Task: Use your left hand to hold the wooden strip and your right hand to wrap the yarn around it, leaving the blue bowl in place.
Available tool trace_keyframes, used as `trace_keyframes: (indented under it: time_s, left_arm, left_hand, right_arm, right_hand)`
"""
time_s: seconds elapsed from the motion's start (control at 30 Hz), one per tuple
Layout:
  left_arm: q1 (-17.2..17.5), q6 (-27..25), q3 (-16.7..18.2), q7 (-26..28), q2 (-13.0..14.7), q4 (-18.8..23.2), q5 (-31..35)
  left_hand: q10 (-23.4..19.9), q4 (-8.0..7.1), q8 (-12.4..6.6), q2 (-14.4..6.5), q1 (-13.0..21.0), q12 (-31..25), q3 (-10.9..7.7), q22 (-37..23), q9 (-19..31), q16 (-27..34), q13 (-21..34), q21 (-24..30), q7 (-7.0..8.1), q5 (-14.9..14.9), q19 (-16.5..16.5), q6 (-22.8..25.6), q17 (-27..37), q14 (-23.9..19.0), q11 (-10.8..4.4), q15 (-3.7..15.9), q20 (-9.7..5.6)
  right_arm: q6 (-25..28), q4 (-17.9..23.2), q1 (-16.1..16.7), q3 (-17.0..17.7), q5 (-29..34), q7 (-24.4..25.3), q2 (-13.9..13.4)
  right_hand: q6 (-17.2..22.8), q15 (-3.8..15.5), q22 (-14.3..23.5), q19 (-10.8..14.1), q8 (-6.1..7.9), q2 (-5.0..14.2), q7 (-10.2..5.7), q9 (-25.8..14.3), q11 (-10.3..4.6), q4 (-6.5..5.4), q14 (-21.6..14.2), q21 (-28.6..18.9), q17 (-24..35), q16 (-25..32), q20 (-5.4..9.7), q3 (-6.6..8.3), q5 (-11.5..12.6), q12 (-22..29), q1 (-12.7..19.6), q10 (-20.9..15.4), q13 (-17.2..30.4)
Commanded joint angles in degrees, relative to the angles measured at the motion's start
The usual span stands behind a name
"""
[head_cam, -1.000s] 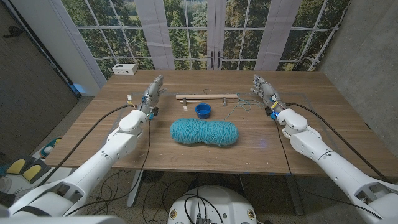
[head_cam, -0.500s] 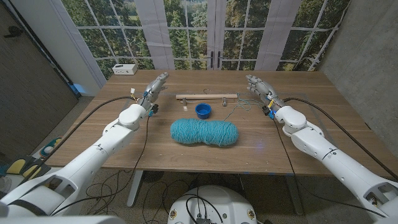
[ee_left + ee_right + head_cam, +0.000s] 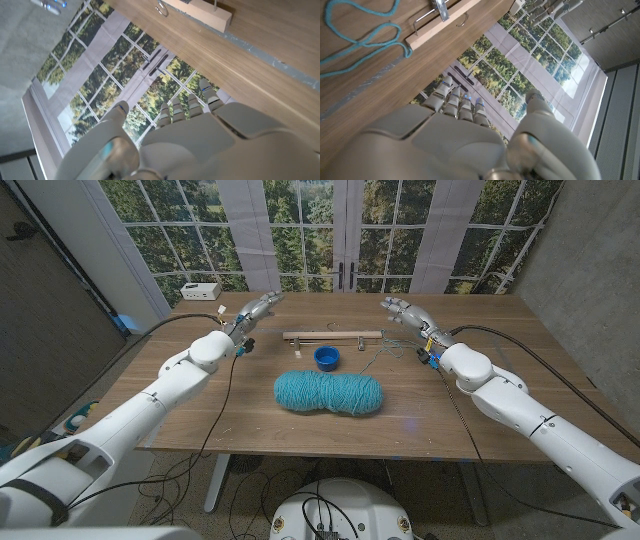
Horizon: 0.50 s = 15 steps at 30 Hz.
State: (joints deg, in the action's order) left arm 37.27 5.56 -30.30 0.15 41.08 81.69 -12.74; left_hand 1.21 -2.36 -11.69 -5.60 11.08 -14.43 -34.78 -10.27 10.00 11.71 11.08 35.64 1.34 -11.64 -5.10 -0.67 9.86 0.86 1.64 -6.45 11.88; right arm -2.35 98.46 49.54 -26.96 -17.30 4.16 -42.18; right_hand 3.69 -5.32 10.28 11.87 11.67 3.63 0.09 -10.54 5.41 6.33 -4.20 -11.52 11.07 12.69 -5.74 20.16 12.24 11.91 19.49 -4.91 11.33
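Note:
The wooden strip (image 3: 331,335) lies across the far middle of the table, with metal hooks on it; its end (image 3: 205,13) and its other end (image 3: 441,23) appear in the wrist views. A teal yarn skein (image 3: 329,393) lies in the table's middle, and its loose strand (image 3: 392,350) (image 3: 357,42) trails toward the strip's right end. The blue bowl (image 3: 326,358) sits between strip and skein. My left hand (image 3: 256,311) (image 3: 180,135) hovers left of the strip, fingers extended, holding nothing. My right hand (image 3: 408,313) (image 3: 465,135) hovers right of the strip, fingers spread, empty.
A white box (image 3: 202,291) sits at the table's far left corner (image 3: 190,305). Windows stand behind the far edge. Cables run along both arms over the table.
Both hands have lifted and swung inward toward the strip's ends. The strip, bowl and yarn have not moved.

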Motion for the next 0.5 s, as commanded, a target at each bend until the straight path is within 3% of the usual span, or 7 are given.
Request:
trace_keyframes:
  time_s: [0.03,0.3,0.37,0.5]
  left_arm:
    - [-5.1,-5.8,-3.8,-5.1,2.5,2.4,8.4]
    - [-7.2,-9.7,-5.1,-7.5,3.6,5.1,11.6]
    - [-7.6,-10.1,-5.2,-8.2,3.7,5.4,11.9]
    - [-8.4,-12.8,-5.8,-8.5,4.3,7.5,14.1]
  left_hand:
    - [-0.4,0.59,-0.22,0.1,0.9,0.0,-0.18,-0.3,0.3,0.3,0.2,-0.1,0.26,0.2,0.7,0.4,0.2,-0.6,0.14,-0.01,0.19]
    - [-1.0,1.38,-0.25,0.0,1.7,0.0,-0.36,-0.3,0.4,0.2,0.2,-0.3,0.20,0.3,0.9,1.1,0.2,-1.0,-0.08,0.33,0.22]
    - [-3.6,4.26,-0.46,-0.7,4.5,-0.5,-1.16,-0.3,0.4,0.3,0.2,0.0,-0.16,0.7,3.5,3.4,0.1,-3.5,0.01,0.81,0.02]
    - [-5.1,6.01,-0.73,-0.9,6.2,-0.7,-1.43,-0.3,0.5,0.4,0.2,-0.1,-0.74,1.1,4.5,5.5,0.1,-5.1,-0.23,1.06,0.14]
  right_arm:
    - [8.1,10.3,-0.7,-2.0,5.3,-1.9,-4.5]
    - [10.2,15.2,-1.2,-3.2,8.9,-3.2,-6.1]
    - [11.3,16.4,-1.4,-3.4,9.6,-3.7,-6.5]
    - [12.0,18.1,-1.5,-3.6,10.3,-4.8,-7.1]
  right_hand:
    - [0.3,-0.07,0.2,0.3,0.12,0.18,-0.39,-0.1,-0.17,0.40,0.0,-0.3,0.3,0.1,-0.37,0.29,-0.4,0.1,0.6,0.2,0.2]
    - [0.6,0.16,0.2,0.5,0.13,0.55,-0.39,-0.1,-0.31,0.55,-0.5,-0.4,0.3,0.3,-0.37,0.42,-0.7,0.2,1.0,-0.1,0.2]
    - [0.8,0.26,0.2,0.7,0.17,0.63,-0.46,-0.2,-0.37,0.61,-0.8,-0.4,0.3,0.3,-0.39,0.43,-0.8,0.4,1.1,-0.5,0.2]
    - [1.2,0.39,0.2,1.1,0.25,0.64,-0.50,-0.2,-0.29,0.63,-1.3,-0.6,0.4,0.5,-0.44,0.33,-1.0,0.5,1.0,-1.0,0.2]
